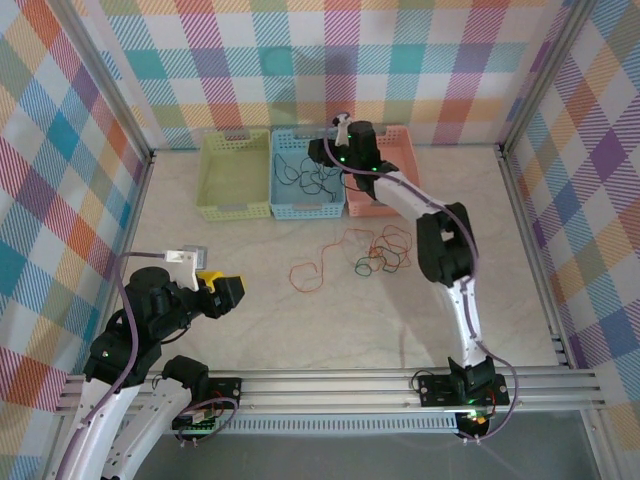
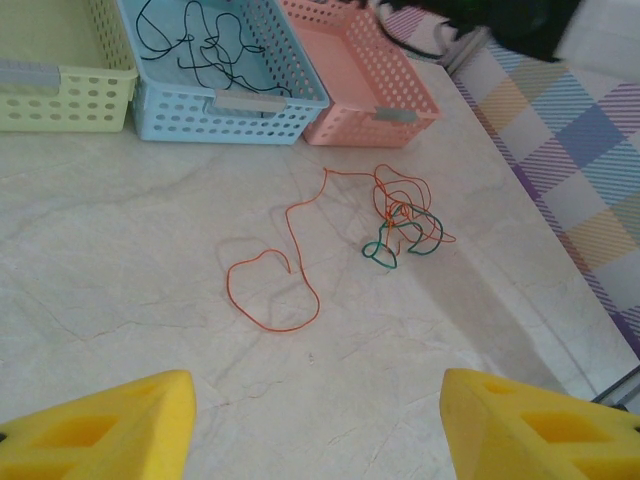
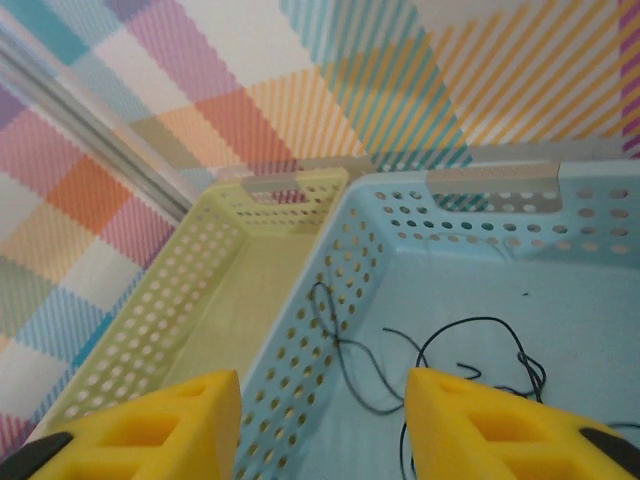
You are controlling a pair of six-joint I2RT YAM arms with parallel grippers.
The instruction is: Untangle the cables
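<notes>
A thin black cable (image 3: 470, 345) lies loose on the floor of the blue basket (image 3: 560, 260), also seen from the left wrist as a black cable (image 2: 200, 40). My right gripper (image 3: 320, 430) hovers open above that basket's back part, with nothing between its yellow fingers. On the table an orange cable (image 2: 285, 329) runs from a loose loop into a small tangle (image 2: 400, 215) with a dark green cable (image 2: 385, 257); the tangle (image 1: 380, 252) sits mid-table. My left gripper (image 2: 318, 430) is open and empty, high over the near table, well short of the orange loop (image 1: 232, 291).
Three baskets stand in a row at the back wall: yellow-green (image 1: 235, 175), blue (image 1: 305, 178) and pink (image 1: 385, 175). The right arm (image 1: 445, 250) stretches over the table to the right of the tangle. Metal frame rails line the table's sides.
</notes>
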